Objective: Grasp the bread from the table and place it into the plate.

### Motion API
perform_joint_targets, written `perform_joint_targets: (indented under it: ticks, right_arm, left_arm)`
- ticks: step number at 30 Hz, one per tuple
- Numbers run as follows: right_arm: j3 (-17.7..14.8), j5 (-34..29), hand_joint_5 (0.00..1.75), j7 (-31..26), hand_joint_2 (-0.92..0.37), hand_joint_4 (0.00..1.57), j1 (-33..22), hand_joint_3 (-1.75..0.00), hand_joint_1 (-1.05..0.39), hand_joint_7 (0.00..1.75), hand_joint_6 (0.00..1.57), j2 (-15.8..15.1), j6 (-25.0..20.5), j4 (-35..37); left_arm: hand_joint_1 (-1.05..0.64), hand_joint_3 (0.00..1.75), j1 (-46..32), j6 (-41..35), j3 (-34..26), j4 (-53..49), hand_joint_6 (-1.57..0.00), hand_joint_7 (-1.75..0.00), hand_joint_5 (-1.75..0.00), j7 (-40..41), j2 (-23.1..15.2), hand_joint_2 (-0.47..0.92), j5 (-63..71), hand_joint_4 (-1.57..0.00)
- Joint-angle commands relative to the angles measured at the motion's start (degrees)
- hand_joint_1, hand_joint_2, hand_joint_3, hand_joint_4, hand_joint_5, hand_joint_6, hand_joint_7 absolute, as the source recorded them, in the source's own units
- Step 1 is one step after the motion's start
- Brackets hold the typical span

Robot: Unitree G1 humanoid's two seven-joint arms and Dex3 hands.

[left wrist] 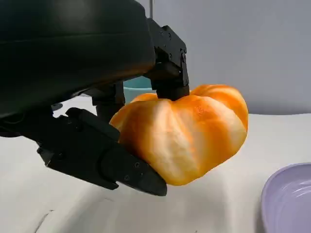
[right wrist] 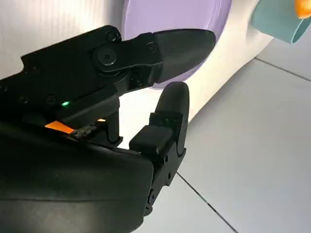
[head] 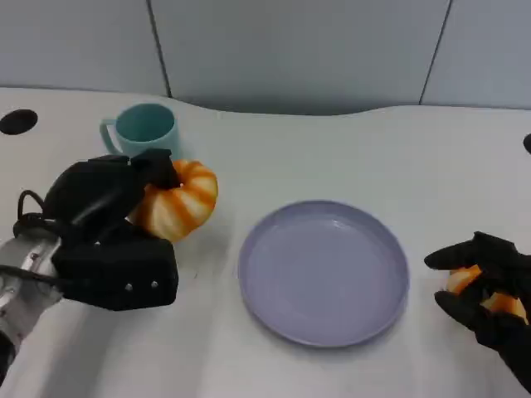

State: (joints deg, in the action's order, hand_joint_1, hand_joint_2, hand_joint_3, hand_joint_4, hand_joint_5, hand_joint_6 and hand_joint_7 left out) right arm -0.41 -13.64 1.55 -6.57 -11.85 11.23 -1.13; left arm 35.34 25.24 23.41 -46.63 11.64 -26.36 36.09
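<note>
1. Bread (head: 178, 199), the orange-and-white ridged loaf, sits at the left of the desk (head: 332, 149), just in front of the teal cup (head: 146, 128); my left hand (head: 112, 228) covers its near-left side, so I can't see that part from the head view
2. From the left wrist view I see the left hand's fingers (left wrist: 107, 158) clamped on the bread (left wrist: 187, 136), one finger under its side and another pressing on top; whether the loaf rests on the desk or is lifted I cannot tell
3. My right hand (head: 489, 294) is cut off by the lower right edge of the head view; its fingers are empty, and beneath the hand is a small orange object (head: 473, 286) that I can't identify
4. Lilac plate (head: 323, 269) lies flat at the middle of the desk, between the two hands and apart from the bread
5. Right wrist view shows the plate (right wrist: 194, 19) beyond the fingers (right wrist: 170, 46), with a bit of the cup (right wrist: 274, 22) cut off at the corner
</note>
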Motion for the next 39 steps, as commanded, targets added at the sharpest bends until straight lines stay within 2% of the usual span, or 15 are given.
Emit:
perform_joint_targets:
  ticks: [1, 4, 8, 11, 13, 19, 23, 35, 39]
  right_arm:
    - [-0.1, 0.3, 1.28, -0.7, -0.92, 0.65, 0.4, -0.26, -0.26, 0.82, 0.65, 0.1, 0.6, 0.6]
    - [0.3, 0.0, 1.27, -1.1, -0.92, 0.65, 0.7, -0.25, -0.27, 0.82, 0.66, 0.3, 1.5, 1.3]
    - [0.7, -0.7, 1.26, -1.4, -0.92, 0.65, 0.7, -0.24, -0.26, 0.81, 0.66, 0.5, 0.4, 0.8]
    - [1.0, -0.8, 1.26, -1.7, -0.92, 0.68, 0.9, -0.24, -0.26, 0.81, 0.67, 0.1, 2.1, 1.8]
    - [1.0, -0.7, 1.25, -1.6, -0.92, 0.67, 0.8, -0.24, -0.26, 0.81, 0.67, 0.1, 1.9, 1.7]
    - [1.0, -0.7, 1.24, -1.7, -0.92, 0.67, 0.7, -0.25, -0.26, 0.79, 0.67, -0.2, 2.7, 2.0]
    - [0.3, 0.3, 1.25, -1.1, -0.92, 0.69, 1.6, -0.25, -0.26, 0.79, 0.68, -1.3, 4.8, 4.9]
    - [0.3, 0.4, 1.25, -1.2, -0.92, 0.69, 1.8, -0.25, -0.26, 0.79, 0.68, -1.4, 5.5, 5.6]
    - [-0.3, 1.4, 1.25, -0.8, -0.92, 0.72, 3.5, -0.21, -0.25, 0.80, 0.71, -2.4, 9.1, 9.6]
  left_arm:
    - [-0.14, 0.08, -1.4, 0.6, -2.6, 8.2, -0.57, -1.75, -1.75, -5.1, -2.5, 0.89, -3.1, -0.80]
    - [-0.12, 0.07, -0.6, 5.2, -2.7, 12.6, -0.58, -1.75, -1.75, -10.9, -1.8, 0.86, -6.6, -0.82]
    - [-0.13, 0.08, 2.4, 9.4, -1.3, 11.1, -0.58, -1.75, -1.75, -16.3, 1.1, 0.86, -8.2, -0.83]
    - [-0.15, 0.08, 8.0, 11.8, 1.1, 5.8, -0.61, -1.75, -1.75, -18.9, 5.9, 0.86, -7.1, -0.84]
    - [-0.14, 0.08, 10.2, 12.7, 2.0, 3.3, -0.64, -1.75, -1.75, -19.1, 7.6, 0.85, -6.0, -0.84]
    - [-0.11, 0.09, 12.4, 14.0, 3.4, 0.1, -0.64, -1.75, -1.75, -18.2, 9.3, 0.86, -3.7, -0.85]
    - [-0.16, 0.10, 14.2, 13.7, 4.3, -3.2, -0.64, -1.75, -1.75, -17.7, 11.4, 0.86, -2.3, -0.85]
    - [-0.17, 0.10, 14.7, 14.5, 4.0, -4.5, -0.64, -1.75, -1.75, -17.4, 11.7, 0.86, -1.7, -0.84]
    - [-0.14, 0.12, 16.9, 12.7, 6.4, -8.9, -0.66, -1.75, -1.75, -14.3, 14.6, 0.88, 1.8, -0.86]
